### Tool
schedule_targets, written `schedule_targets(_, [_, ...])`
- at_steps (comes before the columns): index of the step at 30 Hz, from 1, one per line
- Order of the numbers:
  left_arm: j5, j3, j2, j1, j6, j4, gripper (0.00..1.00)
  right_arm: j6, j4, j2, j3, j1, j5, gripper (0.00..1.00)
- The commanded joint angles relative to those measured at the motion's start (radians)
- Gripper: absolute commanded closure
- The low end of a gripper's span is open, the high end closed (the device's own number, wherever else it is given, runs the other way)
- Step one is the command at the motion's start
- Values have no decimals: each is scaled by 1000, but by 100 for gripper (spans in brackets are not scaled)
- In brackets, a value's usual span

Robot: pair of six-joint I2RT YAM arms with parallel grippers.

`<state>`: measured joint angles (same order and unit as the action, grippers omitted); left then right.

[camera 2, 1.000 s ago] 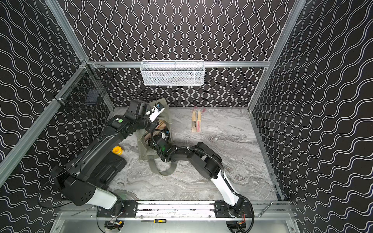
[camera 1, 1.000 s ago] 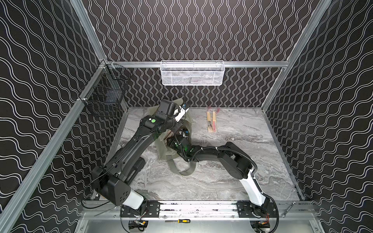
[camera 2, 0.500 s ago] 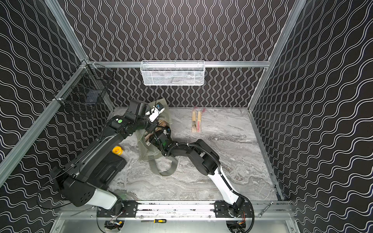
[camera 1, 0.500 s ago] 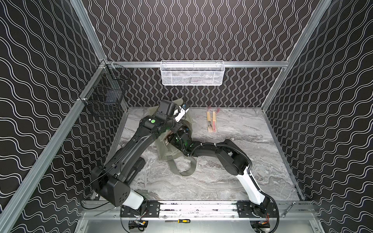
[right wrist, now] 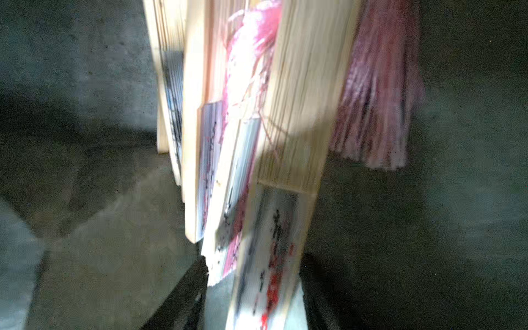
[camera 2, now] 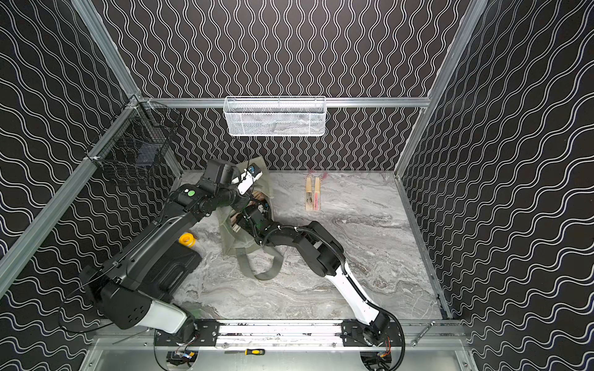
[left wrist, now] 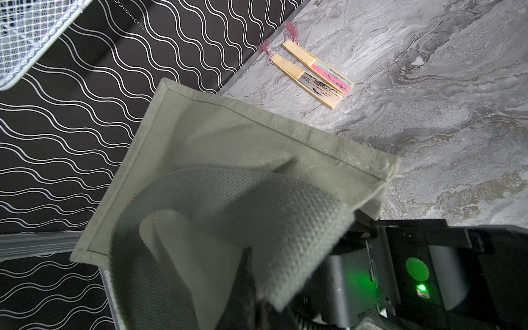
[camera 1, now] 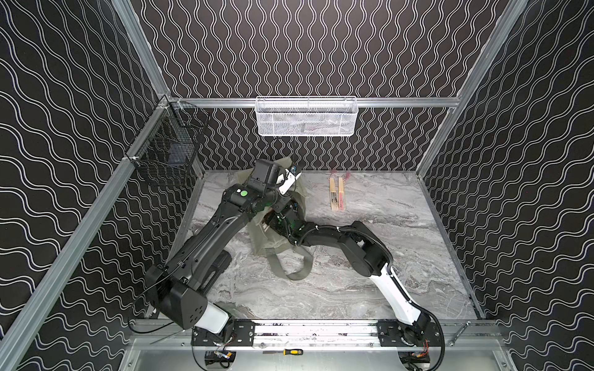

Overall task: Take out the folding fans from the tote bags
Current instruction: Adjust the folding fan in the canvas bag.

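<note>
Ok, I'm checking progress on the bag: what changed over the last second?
The right gripper pushed deeper into the tote bag, its jaws now either side of a fan. The left gripper still holds the bag up; the two fans on the table haven't moved.

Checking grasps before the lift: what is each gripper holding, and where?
Left gripper, shut, holds the tote bag by a strap at its mouth. Right gripper straddles one folding fan's patterned end inside; whether it grips cannot be told.

Black wavy-lined walls [camera 1: 321, 48], grey marble floor [camera 1: 385, 257], aluminium rails [camera 1: 401, 102], white mesh basket [camera 1: 305, 125], black wire basket [camera 1: 167, 151].
</note>
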<state>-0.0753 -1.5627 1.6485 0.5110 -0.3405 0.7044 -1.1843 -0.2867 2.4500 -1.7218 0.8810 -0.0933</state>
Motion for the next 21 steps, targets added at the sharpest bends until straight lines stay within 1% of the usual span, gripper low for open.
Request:
schedule_targets(1, [9,2,-1,-1,5,-44,100,-1,58,15,-5,-5,-4,50])
schedule_targets(16, [5,4,2,-1,5,-45,100,31,40,-18,31,-8,9,67])
schedule_targets(21, [5,3,2,1,5,-44,100,35,38,-37,57,-8,12,69])
